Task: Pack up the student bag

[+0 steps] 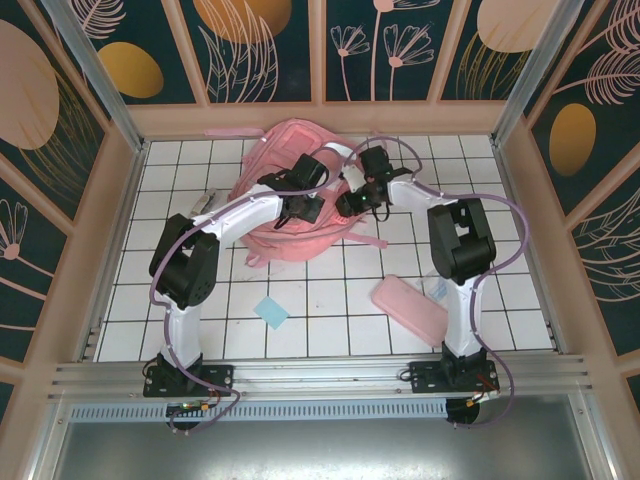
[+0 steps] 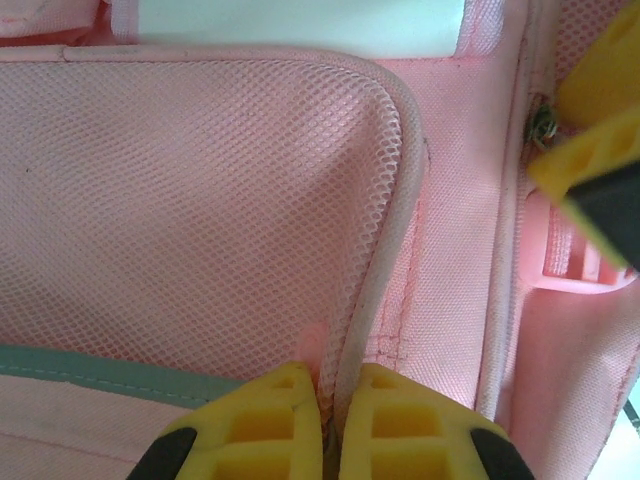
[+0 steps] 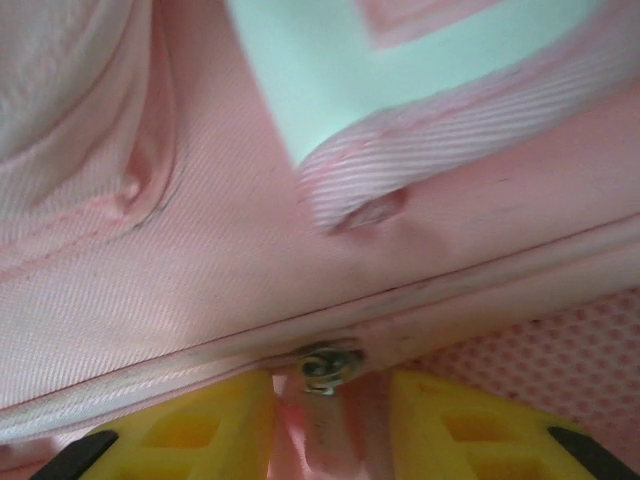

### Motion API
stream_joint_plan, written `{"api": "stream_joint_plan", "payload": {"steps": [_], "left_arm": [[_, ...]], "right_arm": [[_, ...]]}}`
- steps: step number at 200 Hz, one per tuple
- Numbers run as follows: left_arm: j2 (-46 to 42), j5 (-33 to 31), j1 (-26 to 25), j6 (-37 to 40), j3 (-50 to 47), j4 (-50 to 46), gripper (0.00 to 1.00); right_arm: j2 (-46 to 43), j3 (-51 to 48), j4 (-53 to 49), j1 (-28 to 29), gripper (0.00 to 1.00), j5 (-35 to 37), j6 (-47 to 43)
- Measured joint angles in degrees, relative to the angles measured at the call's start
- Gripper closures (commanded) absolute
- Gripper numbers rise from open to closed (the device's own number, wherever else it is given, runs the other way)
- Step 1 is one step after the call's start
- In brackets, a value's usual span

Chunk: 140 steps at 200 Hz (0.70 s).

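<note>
Left gripper [image 2: 330, 390], nearly closed, pinches the mesh edge [image 2: 392, 200] of the student bag [image 1: 275, 150]. Right gripper [image 3: 330, 400] straddles the zip slider [image 3: 322, 366] at 6 o'clock; I cannot tell if it holds, so it may slip off.

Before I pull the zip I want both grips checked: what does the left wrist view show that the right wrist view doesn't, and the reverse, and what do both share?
Left wrist: the left gripper shut on the mesh pocket edge of the student bag, a pink buckle, and the right gripper at the zip. Right wrist: a pink pull tab between that gripper's parted fingers, grip unclear. Both: the bag's pink fabric, some mesh and the metal zip slider.
</note>
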Motion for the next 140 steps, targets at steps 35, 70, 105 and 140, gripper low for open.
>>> {"api": "stream_joint_plan", "payload": {"steps": [35,70,105,140], "left_arm": [[0.0,0.04,0.0,0.17,-0.2,-0.44,1.0],[0.0,0.02,0.0,0.15,-0.39,0.09,1.0],[0.0,-0.61,0.26,0.15,-1.16,2.67,1.0],[-0.04,-0.57,0.26,0.15,-2.43,5.33,1.0]], "right_arm": [[0.02,-1.9,2.91,0.35,0.63,0.9,1.88],[2.38,0.35,3.34,3.06,0.63,10.64,6.43],[4.33,3.67,3.15,4.66,0.65,18.53,11.23],[3.61,3.8,1.95,4.9,0.76,22.58,11.69]]}}
